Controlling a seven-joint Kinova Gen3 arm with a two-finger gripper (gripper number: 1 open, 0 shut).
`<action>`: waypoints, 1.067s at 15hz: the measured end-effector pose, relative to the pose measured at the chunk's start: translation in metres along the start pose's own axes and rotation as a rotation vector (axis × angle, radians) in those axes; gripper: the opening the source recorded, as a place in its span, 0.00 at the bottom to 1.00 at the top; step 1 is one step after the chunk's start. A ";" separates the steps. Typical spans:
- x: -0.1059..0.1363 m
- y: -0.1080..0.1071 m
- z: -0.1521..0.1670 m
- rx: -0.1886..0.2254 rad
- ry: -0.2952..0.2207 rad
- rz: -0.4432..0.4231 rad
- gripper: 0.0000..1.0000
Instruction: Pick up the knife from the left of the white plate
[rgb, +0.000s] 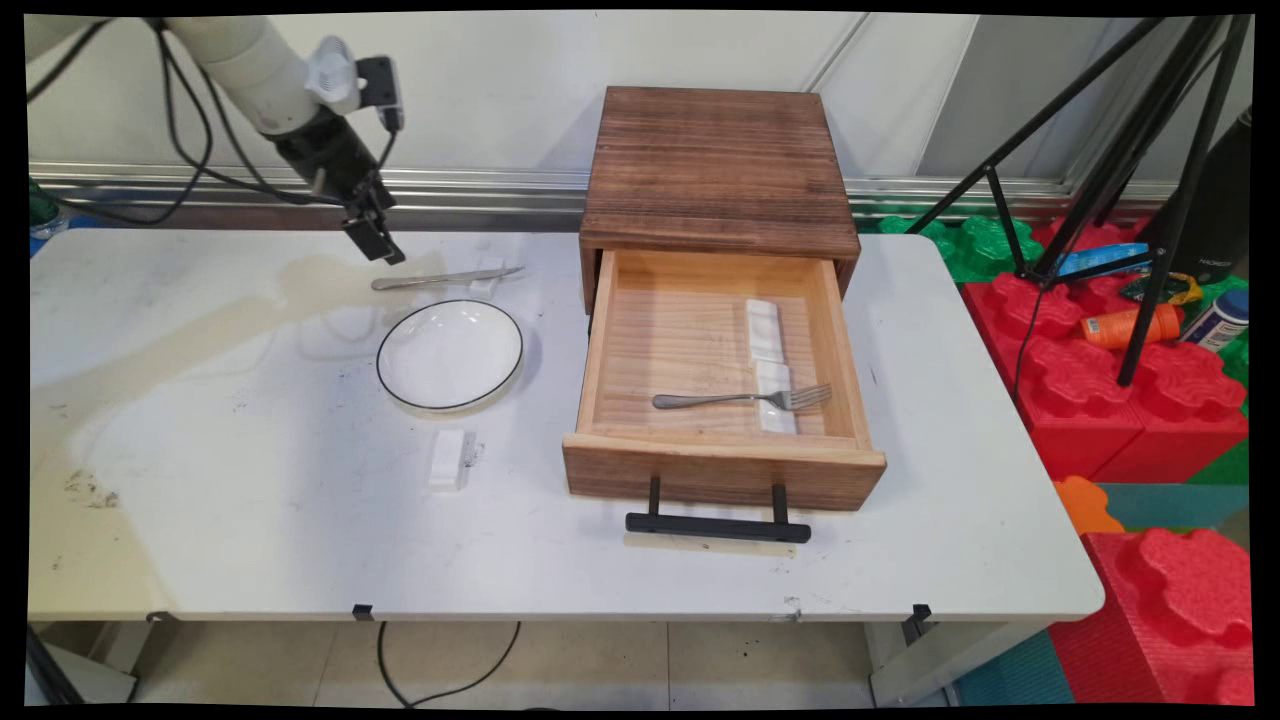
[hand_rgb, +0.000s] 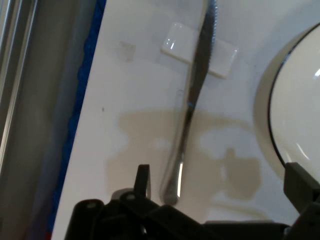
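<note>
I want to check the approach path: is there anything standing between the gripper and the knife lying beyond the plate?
Nothing visible. The open gripper hangs well above the handle end of the knife, with only bare table beneath. The white rest lies under the blade farther along, and the plate sits to one side.

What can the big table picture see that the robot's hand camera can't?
Only the main view shows the drawer pulled open, the fork inside it and the handle. Only the hand view shows the knife's serrated blade edge up close. Both show the knife on its white rest, the plate beside it, and the open gripper above the knife's handle end.
</note>
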 end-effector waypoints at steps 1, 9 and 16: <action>0.004 -0.005 0.007 -0.005 -0.008 0.011 1.00; 0.034 -0.035 0.070 -0.087 -0.060 0.126 1.00; 0.048 -0.048 0.101 -0.155 -0.069 0.208 1.00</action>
